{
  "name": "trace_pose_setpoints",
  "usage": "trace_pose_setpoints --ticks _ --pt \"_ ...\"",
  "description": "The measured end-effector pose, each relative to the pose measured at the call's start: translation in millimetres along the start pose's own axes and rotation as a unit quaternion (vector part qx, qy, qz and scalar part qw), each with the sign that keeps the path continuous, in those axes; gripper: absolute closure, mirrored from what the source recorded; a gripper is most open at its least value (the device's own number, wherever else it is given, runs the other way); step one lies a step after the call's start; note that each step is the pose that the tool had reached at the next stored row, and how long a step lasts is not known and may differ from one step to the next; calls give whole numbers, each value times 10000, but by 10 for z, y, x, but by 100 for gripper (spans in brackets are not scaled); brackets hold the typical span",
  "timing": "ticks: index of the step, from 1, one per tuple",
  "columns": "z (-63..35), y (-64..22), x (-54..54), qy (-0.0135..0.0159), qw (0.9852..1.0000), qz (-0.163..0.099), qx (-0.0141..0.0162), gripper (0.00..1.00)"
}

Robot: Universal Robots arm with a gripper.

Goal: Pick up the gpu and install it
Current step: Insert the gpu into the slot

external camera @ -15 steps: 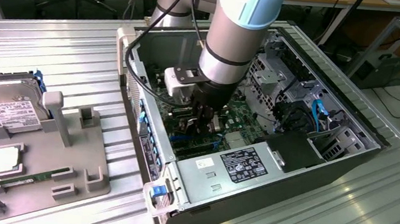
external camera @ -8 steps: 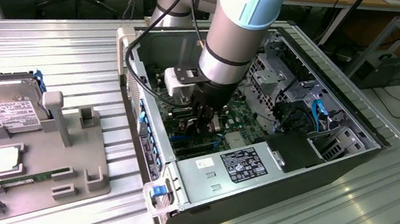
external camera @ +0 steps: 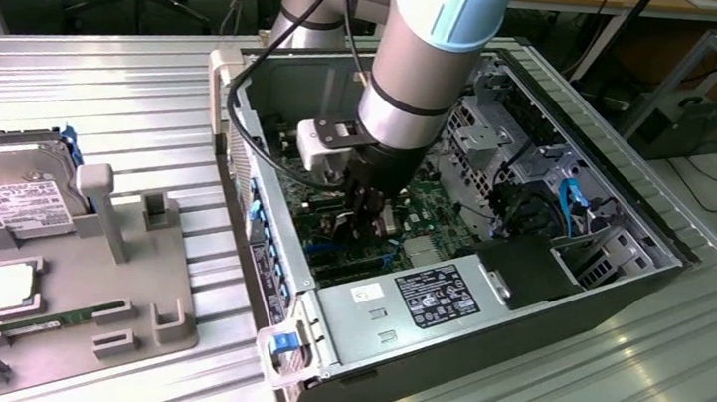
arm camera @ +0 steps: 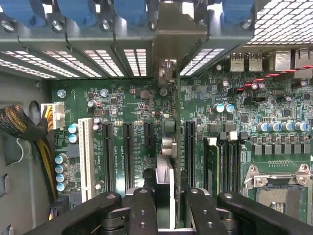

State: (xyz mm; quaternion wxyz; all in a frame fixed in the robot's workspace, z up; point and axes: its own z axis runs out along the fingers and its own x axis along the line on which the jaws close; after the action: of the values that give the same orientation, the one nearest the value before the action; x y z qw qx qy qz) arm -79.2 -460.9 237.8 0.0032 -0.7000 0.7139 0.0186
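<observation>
In the wrist view the gpu (arm camera: 165, 169) stands edge-on between my two black fingers (arm camera: 143, 205), upright over the green motherboard (arm camera: 122, 105) among its black expansion slots. The card's metal bracket (arm camera: 168, 46) lies against the slotted rear wall of the case. My gripper (arm camera: 165, 200) is shut on the card's upper edge. In the exterior view the gripper (external camera: 368, 217) reaches straight down into the open computer case (external camera: 616, 288), with the gpu (external camera: 380, 225) partly hidden below it.
A grey fixture tray (external camera: 165, 331) on the exterior view's left holds a silver hard drive (external camera: 7, 189), a processor chip (external camera: 6, 286) and a green memory stick (external camera: 46, 320). Inside the case are the power supply (external camera: 436, 294), a cable bundle (arm camera: 24, 127) and the processor socket (arm camera: 279, 183).
</observation>
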Motion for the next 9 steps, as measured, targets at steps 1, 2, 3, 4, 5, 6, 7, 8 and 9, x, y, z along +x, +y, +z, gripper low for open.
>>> trace_pose_setpoints --ticks 1,2,3,4,5,6,7,8,9 --pt "0 0 0 0 10000 0 0 72" --pt "0 0 0 0 10000 0 0 72" --pt "-3 0 -1 0 10000 0 0 72" --pt "-6 -1 -1 0 10000 0 0 72" --pt "-10 -1 -1 0 10000 0 0 72" --pt "-17 0 -1 1 10000 0 0 72" --pt "-22 -1 -2 0 10000 0 0 72" --pt "-24 -1 -2 -1 10000 0 1 72" --pt "-24 -1 -2 -1 10000 0 0 72"
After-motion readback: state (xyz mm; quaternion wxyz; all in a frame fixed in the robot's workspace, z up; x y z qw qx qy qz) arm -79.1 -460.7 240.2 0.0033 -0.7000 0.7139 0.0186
